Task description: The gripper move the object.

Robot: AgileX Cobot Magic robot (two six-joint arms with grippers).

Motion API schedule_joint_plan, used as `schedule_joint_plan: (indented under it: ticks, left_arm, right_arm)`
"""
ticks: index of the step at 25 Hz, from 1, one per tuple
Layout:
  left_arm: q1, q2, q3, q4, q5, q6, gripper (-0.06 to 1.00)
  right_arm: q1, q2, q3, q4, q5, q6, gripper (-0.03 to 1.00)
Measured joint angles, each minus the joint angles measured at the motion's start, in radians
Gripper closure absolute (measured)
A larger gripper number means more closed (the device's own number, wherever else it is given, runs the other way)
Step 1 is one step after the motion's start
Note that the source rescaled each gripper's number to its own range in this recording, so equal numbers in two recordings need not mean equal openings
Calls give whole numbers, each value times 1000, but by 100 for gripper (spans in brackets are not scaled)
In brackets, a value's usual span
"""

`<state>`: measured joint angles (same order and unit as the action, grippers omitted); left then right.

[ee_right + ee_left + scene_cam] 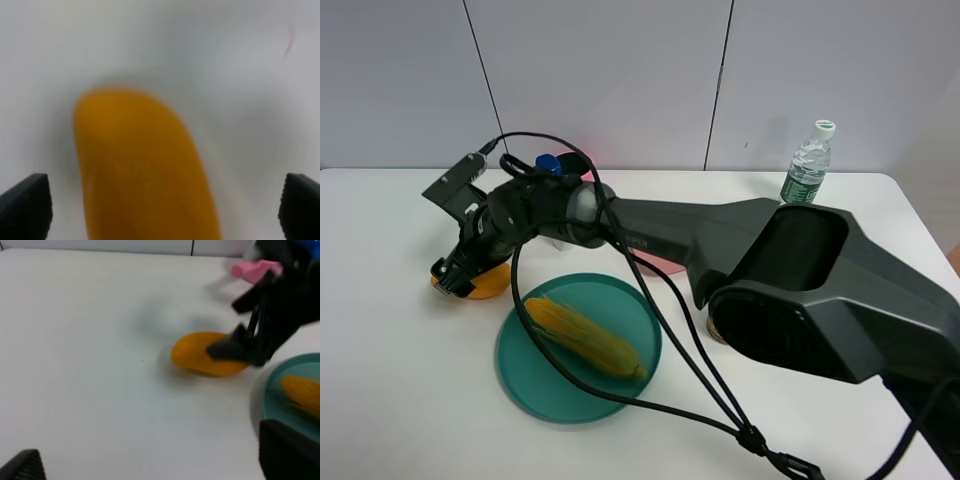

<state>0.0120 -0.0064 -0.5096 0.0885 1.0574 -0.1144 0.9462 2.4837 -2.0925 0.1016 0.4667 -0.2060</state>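
Observation:
The orange-yellow mango [488,283] lies on the white table at the left, just left of the teal plate. My right gripper [460,275], a black claw on the thick dark-grey arm, has reached across the middle and is down over the mango. In the right wrist view the mango [140,170] fills the space between the wide-apart fingertips [25,205] of the right gripper [160,207], which is open. The left wrist view shows the mango [200,352] with that claw [240,347] on its right end. My left gripper [155,465] is open and empty, away from the mango.
A teal plate [535,380] holds a yellow-green corn cob [585,337] just right of the mango. A water bottle [808,165] stands at the back right. A pink thing [582,162] and a blue cap [547,163] sit behind the arm. Black cables hang over the plate.

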Motion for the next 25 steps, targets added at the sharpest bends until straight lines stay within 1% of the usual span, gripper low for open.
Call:
schedule_joint_plan:
  ticks: [4, 8, 11, 14, 15, 17, 20, 23, 25]
  left_arm:
    - [0, 0, 0, 0, 0, 0, -6]
    - [0, 0, 0, 0, 0, 0, -6]
    - [0, 0, 0, 0, 0, 0, -6]
    - [0, 0, 0, 0, 0, 0, -6]
    - [0, 0, 0, 0, 0, 0, -6]
    - [0, 0, 0, 0, 0, 0, -6]
    - [0, 0, 0, 0, 0, 0, -6]
    - [0, 0, 0, 0, 0, 0, -6]
    - [0, 0, 0, 0, 0, 0, -6]
  right_arm:
    - [7, -154, 0, -3, 11, 2, 21]
    - [15, -341, 0, -4, 11, 46, 21]
    - [-10, -487, -1, -51, 27, 91, 21]
    - [-64, -605, -1, -190, 108, 178, 21]
    - [-82, -637, -1, -255, 140, 206, 21]
    - [-130, -707, -1, -384, 233, 260, 21]
    - [-206, -798, -1, -536, 383, 314, 21]
    - [-303, -884, -1, -638, 511, 331, 21]
    - [-386, -942, -1, -687, 574, 333, 21]
